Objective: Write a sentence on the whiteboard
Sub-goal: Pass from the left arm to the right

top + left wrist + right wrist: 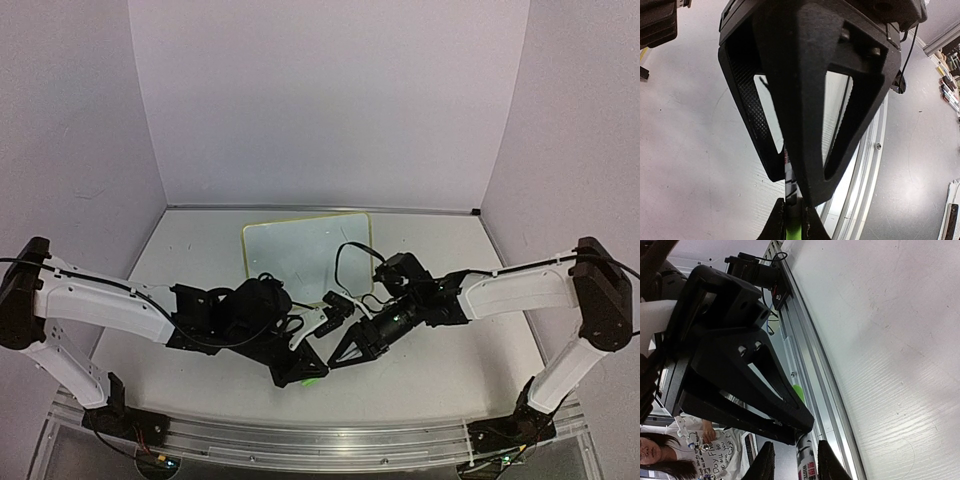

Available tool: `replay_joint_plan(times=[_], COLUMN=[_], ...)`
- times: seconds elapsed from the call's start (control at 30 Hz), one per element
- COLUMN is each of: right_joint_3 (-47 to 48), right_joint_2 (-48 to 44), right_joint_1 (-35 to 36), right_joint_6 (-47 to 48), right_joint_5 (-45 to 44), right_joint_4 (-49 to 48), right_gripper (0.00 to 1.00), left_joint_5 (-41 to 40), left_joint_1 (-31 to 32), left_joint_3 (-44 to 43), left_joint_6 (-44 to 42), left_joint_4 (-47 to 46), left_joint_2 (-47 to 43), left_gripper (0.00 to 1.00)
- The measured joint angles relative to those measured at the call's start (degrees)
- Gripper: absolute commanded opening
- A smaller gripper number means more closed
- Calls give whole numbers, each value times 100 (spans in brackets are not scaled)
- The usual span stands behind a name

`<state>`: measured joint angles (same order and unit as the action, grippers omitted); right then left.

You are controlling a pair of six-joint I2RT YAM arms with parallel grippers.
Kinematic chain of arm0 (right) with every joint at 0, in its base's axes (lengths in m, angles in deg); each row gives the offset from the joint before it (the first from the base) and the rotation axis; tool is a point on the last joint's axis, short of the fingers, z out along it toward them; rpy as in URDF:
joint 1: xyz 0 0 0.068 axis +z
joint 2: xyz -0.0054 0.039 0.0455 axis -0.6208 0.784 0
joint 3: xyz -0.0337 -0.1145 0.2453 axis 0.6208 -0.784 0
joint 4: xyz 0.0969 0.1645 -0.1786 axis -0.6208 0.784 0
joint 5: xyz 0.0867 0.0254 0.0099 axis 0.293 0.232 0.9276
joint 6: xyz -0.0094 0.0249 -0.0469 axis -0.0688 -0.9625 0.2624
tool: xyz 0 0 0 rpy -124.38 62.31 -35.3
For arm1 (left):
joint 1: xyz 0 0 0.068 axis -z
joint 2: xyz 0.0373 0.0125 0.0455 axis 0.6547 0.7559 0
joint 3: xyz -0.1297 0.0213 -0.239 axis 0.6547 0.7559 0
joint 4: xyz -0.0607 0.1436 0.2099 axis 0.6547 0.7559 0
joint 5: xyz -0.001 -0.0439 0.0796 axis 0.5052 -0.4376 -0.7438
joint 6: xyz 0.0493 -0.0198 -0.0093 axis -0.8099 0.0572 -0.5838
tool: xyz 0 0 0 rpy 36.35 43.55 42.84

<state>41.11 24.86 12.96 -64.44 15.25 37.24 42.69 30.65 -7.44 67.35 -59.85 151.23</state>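
Left fingers (pixel 800 125) clamp marker (pixel 805 462), right fingers (pixel 765 462) flanking, grip unclear, grey tabletop (pixel 450 365), pale walls (pixel 320 100)

There is one whiteboard (pixel 305 250), one green marker (pixel 805 461) and one table (pixel 450 372). Two robot arms carry two grippers: the left gripper (pixel 316 373) and the right gripper (pixel 338 357).
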Motion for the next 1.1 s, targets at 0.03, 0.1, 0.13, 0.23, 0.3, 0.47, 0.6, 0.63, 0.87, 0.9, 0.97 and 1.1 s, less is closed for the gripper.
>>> replay_joint_plan(times=[0.03,0.1,0.13,0.23,0.3,0.47,0.6,0.63,0.87,0.9,0.97,1.1], right_joint_3=[14,31,33,37,37,41,41,34,-193,-233,-293,-379], right_joint_2=[3,4,5,13,13,-109,-482,-608,-1532,-1628,-1725,-1766], right_joint_1=[0,0,0,0,0,36,63,63,59,59,59,59], right_joint_6=[8,21,30,73,88,96,64,27,-383,-448,-557,-791], right_joint_5=[-3,-26,-44,-76,-88,-442,-982,-1134,-1754,-1779,-1784,-1699], right_joint_4=[28,68,82,130,130,148,138,100,-708,-849,-1075,-1493], right_gripper=[17,9,6,0,0,0,0,0,0,0,0,0], left_joint_5=[8,29,40,44,39,-203,-443,-479,-330,-206,73,572], left_joint_1=[-2,-2,-2,-3,-9,-109,-260,-297,-565,-635,-743,-844], left_joint_3=[0,0,0,0,0,5,233,337,971,1061,1230,1423], left_joint_6=[-3,-14,-23,-40,-41,70,323,455,1550,1702,1946,2298], left_joint_4=[0,-1,-3,-4,-4,-36,-232,-324,-1160,-1332,-1650,-2141], left_joint_2=[0,0,0,0,0,-46,-471,-650,-1640,-1720,-1834,-1917], left_gripper=[0,0,0,1,17,65,79,81,85,85,84,75])
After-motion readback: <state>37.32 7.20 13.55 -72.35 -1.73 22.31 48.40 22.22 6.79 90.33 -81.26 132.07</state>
